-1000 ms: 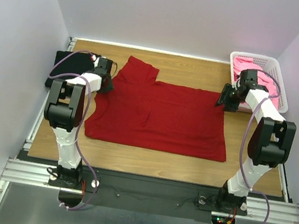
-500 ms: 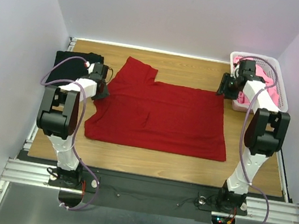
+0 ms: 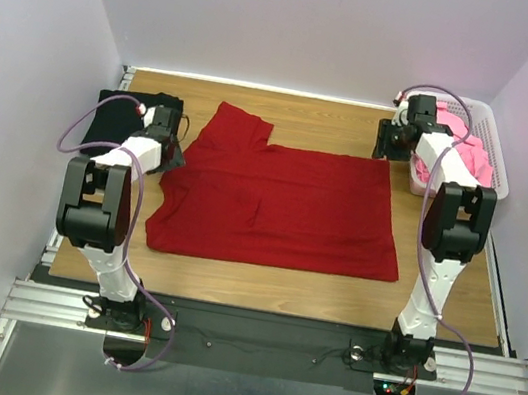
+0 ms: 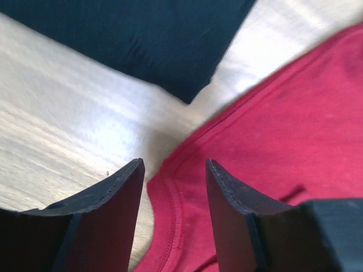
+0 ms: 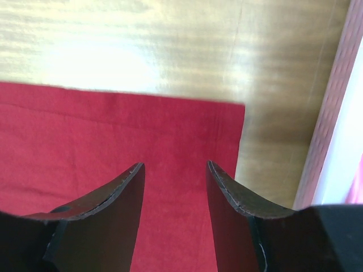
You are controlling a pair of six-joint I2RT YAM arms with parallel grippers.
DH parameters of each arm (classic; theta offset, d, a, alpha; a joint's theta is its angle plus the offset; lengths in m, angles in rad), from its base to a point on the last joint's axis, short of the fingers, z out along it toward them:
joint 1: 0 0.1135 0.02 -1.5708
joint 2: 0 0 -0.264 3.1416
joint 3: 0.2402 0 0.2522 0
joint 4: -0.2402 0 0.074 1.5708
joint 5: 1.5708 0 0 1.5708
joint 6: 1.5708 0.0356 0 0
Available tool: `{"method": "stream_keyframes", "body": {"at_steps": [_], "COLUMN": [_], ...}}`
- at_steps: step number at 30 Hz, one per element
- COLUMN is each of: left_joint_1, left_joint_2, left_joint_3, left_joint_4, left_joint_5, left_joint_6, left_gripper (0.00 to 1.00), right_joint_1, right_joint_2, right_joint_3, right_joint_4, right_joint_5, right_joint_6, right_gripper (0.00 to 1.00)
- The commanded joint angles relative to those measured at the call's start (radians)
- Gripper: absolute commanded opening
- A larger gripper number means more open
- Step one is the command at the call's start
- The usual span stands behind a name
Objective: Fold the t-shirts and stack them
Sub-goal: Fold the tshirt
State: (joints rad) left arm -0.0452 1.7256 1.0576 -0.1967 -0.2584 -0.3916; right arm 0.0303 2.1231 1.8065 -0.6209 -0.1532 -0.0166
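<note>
We see the black tee at the table's far-left corner, with the left gripper open and empty over the shoulder corner by the collar of the dark red tee. That tee lies flat mid-table. The right gripper is open and empty above its far-right corner, beside the white basket of pink tees.

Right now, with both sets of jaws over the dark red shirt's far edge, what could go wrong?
The left jaws hang over just the shoulder corner of the dark red t-shirt; a shallow pinch may slip. The black t-shirt lies close by and could get dragged. The right jaws work beside the basket and might bump it.
</note>
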Motion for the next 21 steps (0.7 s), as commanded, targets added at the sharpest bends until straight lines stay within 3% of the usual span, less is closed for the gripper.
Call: {"method": "stream_keyframes", "body": {"at_steps": [1, 6, 12, 21], "left_joint_1": [-0.03, -0.039, -0.038, -0.042], "left_joint_2": [-0.07, 0.021, 0.172, 0.273], "left_joint_3": [0.111, 0.22, 0.347, 0.441], "left_joint_4": [0.045, 0.167, 0.192, 0.23], "left_joint_5": [-0.03, 0.097, 0.283, 0.349], "left_joint_6": [0.088, 0.229, 0.362, 0.465], "left_gripper": [0.63, 0.71, 0.71, 0.71], "right_joint_1": [0.003, 0.003, 0.003, 0.003], "right_joint_2": [0.024, 0.075, 0.143, 0.21], "right_joint_3": [0.08, 0.128, 0.175, 0.215], "right_joint_4": [0.038, 0.036, 0.036, 0.038], "right_joint_5": [0.01, 0.01, 0.066, 0.176], "right_joint_6": [-0.072, -0.177, -0.221, -0.236], "right_gripper": [0.53, 0.52, 0.48, 0.48]}}
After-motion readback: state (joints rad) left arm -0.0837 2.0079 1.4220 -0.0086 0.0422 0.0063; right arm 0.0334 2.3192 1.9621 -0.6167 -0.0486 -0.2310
